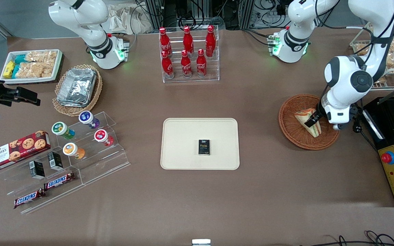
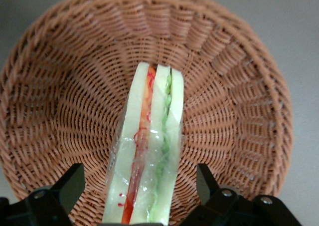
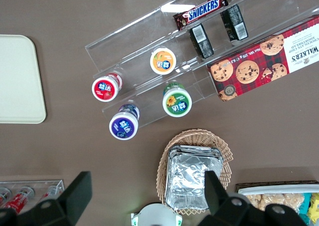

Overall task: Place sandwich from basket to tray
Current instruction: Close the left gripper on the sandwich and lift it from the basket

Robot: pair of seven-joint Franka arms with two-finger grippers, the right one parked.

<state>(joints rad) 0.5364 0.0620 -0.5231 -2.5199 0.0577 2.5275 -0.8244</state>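
1 sandwich (image 1: 307, 120) lies in 1 round, reddish-brown woven wicker basket (image 1: 291, 131), toward the working arm's end of the table (image 1: 197, 205). The sandwich is a triangular wedge of white bread in clear wrap, with orange-pink and green filling layers along its edge. In the wrist view the sandwich (image 2: 148, 151) stands on edge on the ribbed weave of the basket (image 2: 60, 96).

1 gripper (image 1: 315, 118) hangs over the basket, still above the sandwich. Its 2 black fingers (image 2: 67, 186) are spread wide, with a gap between them and the bread below; it grips nothing.

1 flat cream-beige tray (image 1: 183, 136), rectangular with rounded corners and a low rim, lies well apart from the basket, toward the parked arm's end. 1 small black box (image 1: 204, 147) rests on it.

6 red bottles (image 1: 186, 51) stand in 1 clear rack (image 1: 214, 77), farther from the front camera than the tray. Past the tray from the basket, 4 round lidded cups (image 1: 80, 135) sit on clear stepped shelves (image 1: 115, 164).
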